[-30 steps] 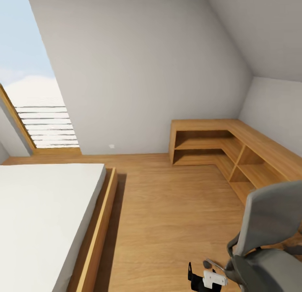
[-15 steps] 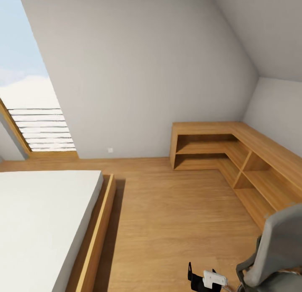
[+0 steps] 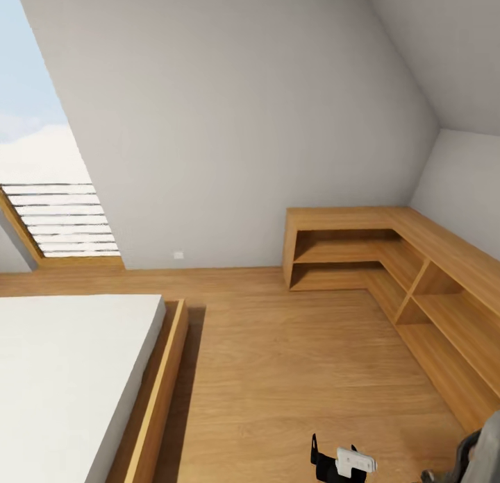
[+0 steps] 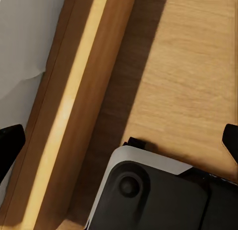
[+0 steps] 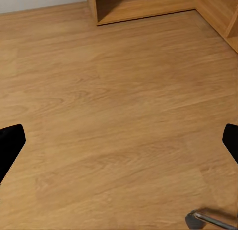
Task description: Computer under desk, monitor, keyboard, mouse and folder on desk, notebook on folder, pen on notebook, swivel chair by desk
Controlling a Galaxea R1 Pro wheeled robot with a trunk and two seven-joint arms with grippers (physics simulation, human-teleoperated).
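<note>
Your robot faces a bedroom corner; the chair [image 3: 482, 455] sits at the lower right edge.
Both grippers [image 4: 119, 141] [image 5: 119, 141] point down at the floor [image 3: 298, 372], fingers spread wide, holding nothing.

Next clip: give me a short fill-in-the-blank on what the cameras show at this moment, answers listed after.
1. In the head view, the bed lies on the view's ____ side.
2. The L-shaped shelf unit is made of ____.
3. Both grippers, left and right, have their jaws ____.
4. The grey swivel chair peeks in at the head view's bottom ____ corner.

Answers: left; wood; open; right
</note>
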